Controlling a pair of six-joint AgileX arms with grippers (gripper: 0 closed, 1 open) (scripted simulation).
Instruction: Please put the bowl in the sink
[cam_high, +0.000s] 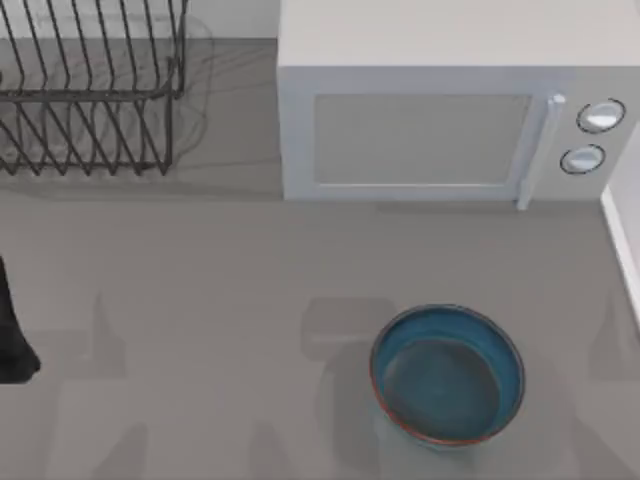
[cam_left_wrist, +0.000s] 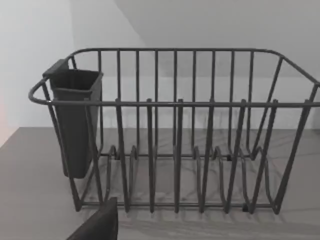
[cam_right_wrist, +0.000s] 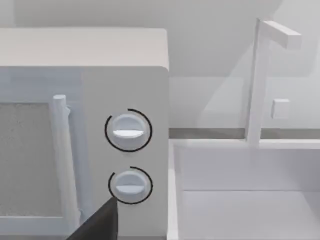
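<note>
Blue bowl upright on the table, near the microwave

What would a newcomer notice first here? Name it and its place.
The deep blue bowl on the grey counter, lower right in the top view, in front of the white microwave. Next, the dark wire dish rack at the far left.

I see a white microwave at the back of the grey table, door shut, its two round knobs stacked one above the other beside the vertical door handle. At back left stands a dark wire dish rack with a dark cutlery cup hung on one end.
</note>
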